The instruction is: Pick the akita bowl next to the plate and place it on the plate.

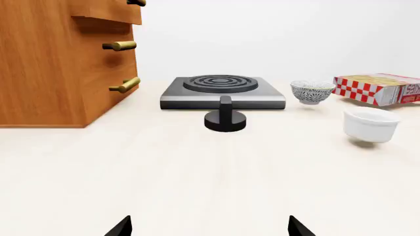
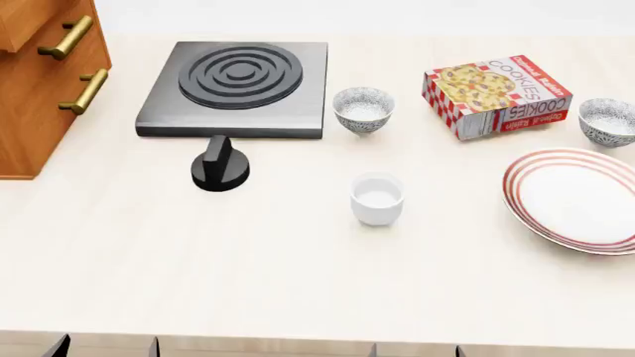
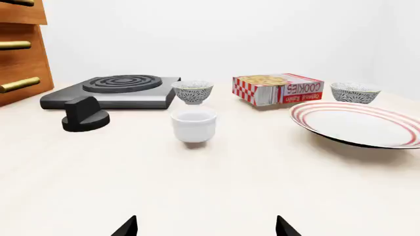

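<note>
Left wrist view: left end effector [image 1: 209,227] released, empty, low over pale matte bench [image 1: 196,177]. Speckled look-alike bowl [image 1: 312,92] beside hob [image 1: 223,92]: not target.

Head view: akita bowl [image 2: 607,121] near far right bench edge, just beyond ringed plate [image 2: 581,199]. Pre-reach step.

Right wrist view: right end effector [image 3: 206,227] released; next, reach past plate, grip thin glazed rim.

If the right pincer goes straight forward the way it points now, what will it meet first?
Most likely the plain white cup, which sits almost centred ahead of the right pincer, with a speckled bowl behind it. Depth is uncertain; if it travels high, it may pass over.
</note>
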